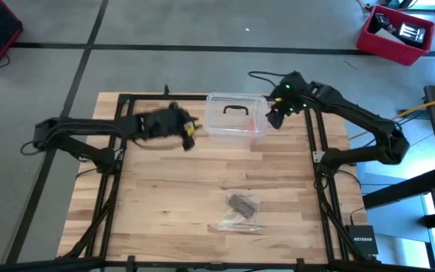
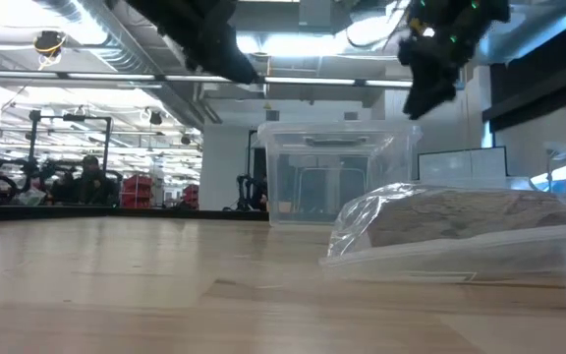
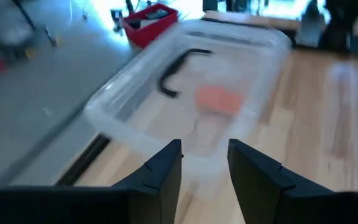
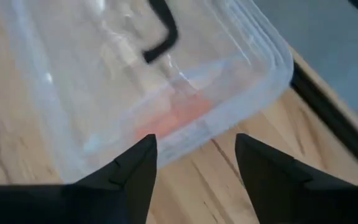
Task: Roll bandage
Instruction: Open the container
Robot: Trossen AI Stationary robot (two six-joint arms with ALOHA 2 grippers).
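Bandage [image 1: 241, 202] lay rolled inside plastic bag [image 1: 240, 214], well apart from clear box [image 1: 235, 117]; rolling looked done. Left gripper [image 3: 204, 163] and right gripper [image 4: 195, 155] flanked box, jaws parted, empty.

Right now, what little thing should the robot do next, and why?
Probably pull both claws back from the box and send one toward the bag. The left claw and right claw both hover empty at the box, while the bandage sits rolled inside the bag on the near part of the table.
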